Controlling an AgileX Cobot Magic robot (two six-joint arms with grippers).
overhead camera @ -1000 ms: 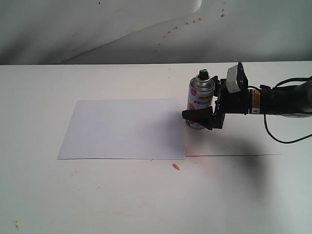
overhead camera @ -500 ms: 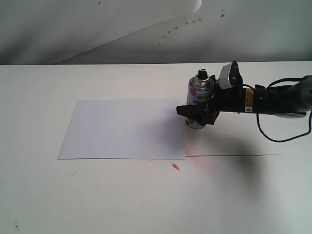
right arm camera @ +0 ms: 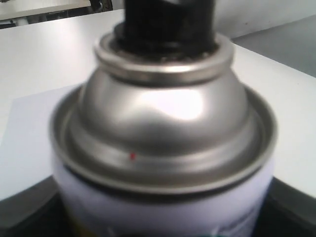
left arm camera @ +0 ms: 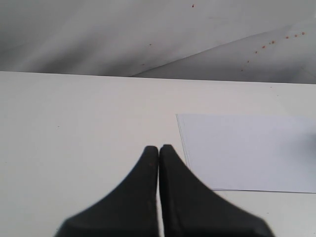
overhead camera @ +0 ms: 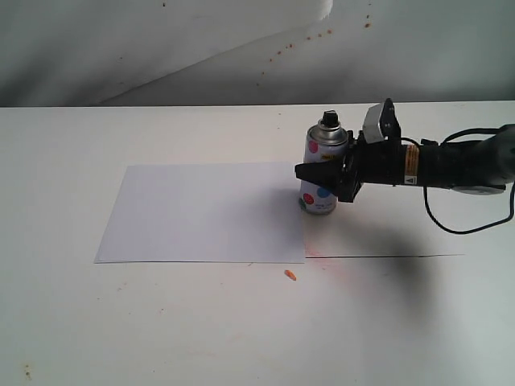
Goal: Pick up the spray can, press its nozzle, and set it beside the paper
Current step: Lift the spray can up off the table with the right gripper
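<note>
A white table (overhead camera: 161,322) is seen filling the exterior view, with a white backdrop at its 12 o'clock edge. A white sheet of paper (overhead camera: 201,213) is laid flat near the table's middle. The same sheet (left arm camera: 247,153) is picked up in the left wrist view.

The right arm (overhead camera: 451,165) is stretched in from 3 o'clock. The spray can (overhead camera: 318,197) is found at 3 o'clock of the paper, at the sheet's edge. It is held nearly upright with a slight lean. Whether its base rests on the table cannot be told.

The can is clamped about mid-height by the right gripper (overhead camera: 312,170), one black finger crossing its dotted front. In the right wrist view the metal shoulder of the can (right arm camera: 163,128) is shown close up, with a dark finger (right arm camera: 29,207) at either side.

The left gripper (left arm camera: 158,150) is seen over bare table, its fingers pressed together with nothing held between them.

The black nozzle (overhead camera: 329,120) is seated on the can's top, untouched by either gripper. A small orange speck (overhead camera: 290,276) is seen at 6 o'clock of the can.
</note>
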